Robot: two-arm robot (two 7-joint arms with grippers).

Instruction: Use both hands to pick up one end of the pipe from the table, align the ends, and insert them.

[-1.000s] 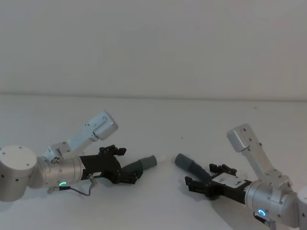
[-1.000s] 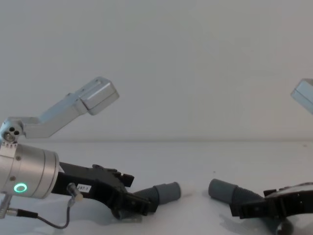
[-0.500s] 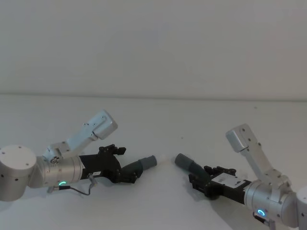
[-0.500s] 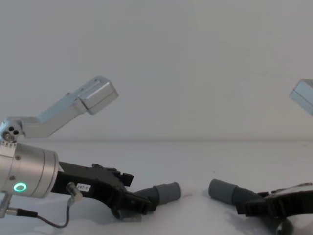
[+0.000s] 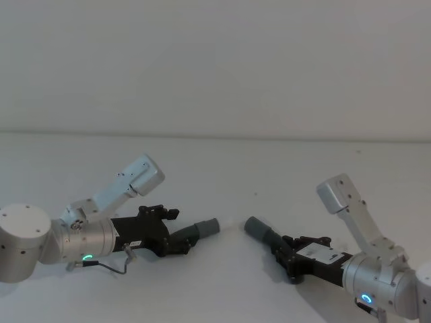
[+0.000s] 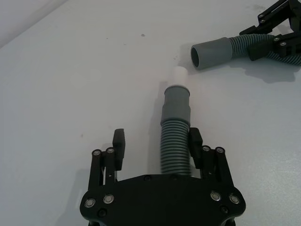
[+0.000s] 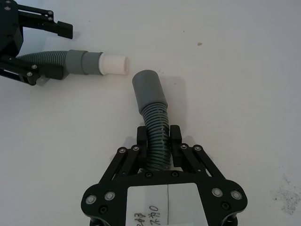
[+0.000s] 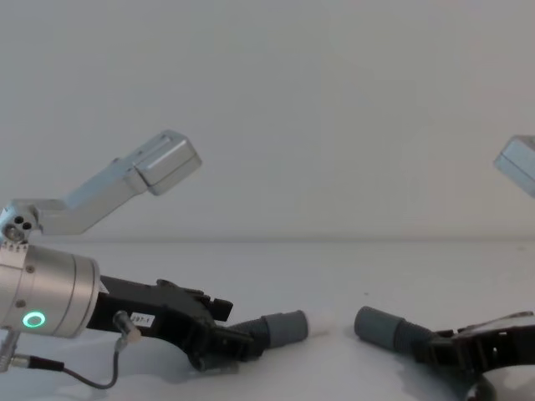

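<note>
The right hand (image 7: 159, 136) clamps one pipe piece (image 7: 153, 101); the left hand (image 6: 156, 141) stands apart around the white-tipped piece (image 6: 176, 101).

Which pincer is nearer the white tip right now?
Left. The left pincer straddles the tipped hose piece just behind the white tip, one finger off it. The right pincer grips the other hose piece, whose cuff faces the tip across a gap.

- I see the white table (image 5: 222, 168), plain and flat, running far back.
- On its near part lie the left hose piece (image 5: 199, 229) and the right hose piece (image 5: 264, 232), cuffs (image 5: 210, 225) facing, apart.
</note>
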